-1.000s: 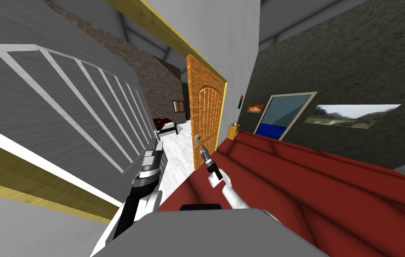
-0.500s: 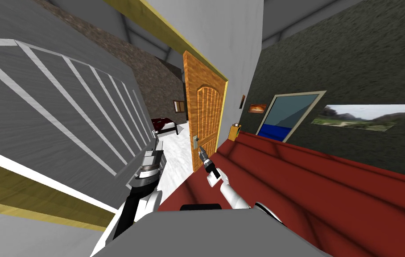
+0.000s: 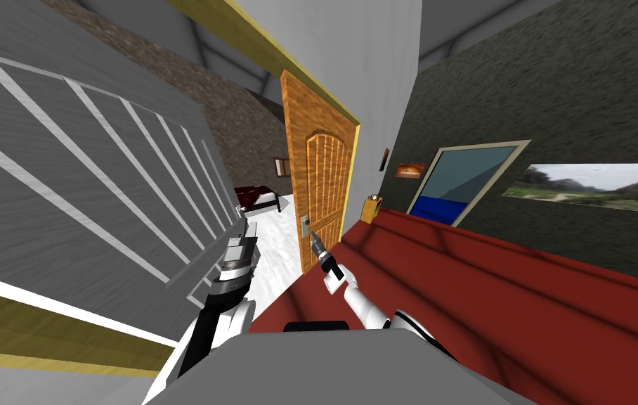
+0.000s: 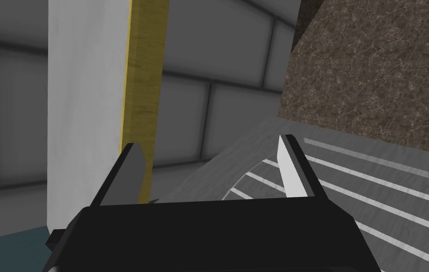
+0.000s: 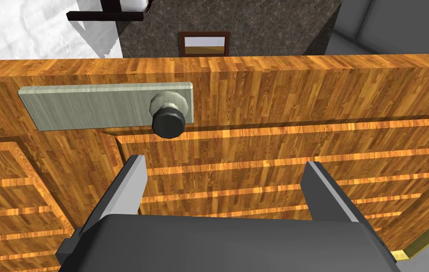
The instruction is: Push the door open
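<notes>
Close before door, right gripper outstretched, fingers apart, near knob.

Orange-brown wood-grain panelled door, lighter streaks on the panel ridges. Just ahead of the right gripper, which is light grey fingers on a dark body: pale grey-green brushed plate, black round knob. Yellow wooden frame trim. Speckled brown wall past the door.
</notes>
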`<state>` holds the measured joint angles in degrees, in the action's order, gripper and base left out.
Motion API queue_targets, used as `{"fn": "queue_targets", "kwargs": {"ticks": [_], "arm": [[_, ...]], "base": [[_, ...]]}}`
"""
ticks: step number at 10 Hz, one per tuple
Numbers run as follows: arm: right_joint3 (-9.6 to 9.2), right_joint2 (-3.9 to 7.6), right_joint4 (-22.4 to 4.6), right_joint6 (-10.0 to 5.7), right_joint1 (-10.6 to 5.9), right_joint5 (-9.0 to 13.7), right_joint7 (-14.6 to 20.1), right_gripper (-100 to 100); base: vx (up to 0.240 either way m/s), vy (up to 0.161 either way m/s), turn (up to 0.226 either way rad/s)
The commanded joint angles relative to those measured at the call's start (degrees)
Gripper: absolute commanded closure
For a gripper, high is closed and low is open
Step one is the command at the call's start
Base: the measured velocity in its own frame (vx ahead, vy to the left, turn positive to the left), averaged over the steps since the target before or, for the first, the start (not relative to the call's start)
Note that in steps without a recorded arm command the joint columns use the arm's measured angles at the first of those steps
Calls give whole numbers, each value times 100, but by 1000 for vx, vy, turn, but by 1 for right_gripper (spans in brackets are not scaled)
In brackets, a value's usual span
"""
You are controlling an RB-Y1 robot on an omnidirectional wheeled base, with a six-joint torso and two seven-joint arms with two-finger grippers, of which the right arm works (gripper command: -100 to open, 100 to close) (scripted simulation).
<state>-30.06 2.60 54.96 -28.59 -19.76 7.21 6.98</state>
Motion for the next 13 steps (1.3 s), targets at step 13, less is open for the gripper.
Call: {"fn": "queue_targets", "kwargs": {"ticks": [13], "arm": [[-493, -438, -1451, 102, -869, 222, 9, -100]], "base": [[89, -89, 38]]}}
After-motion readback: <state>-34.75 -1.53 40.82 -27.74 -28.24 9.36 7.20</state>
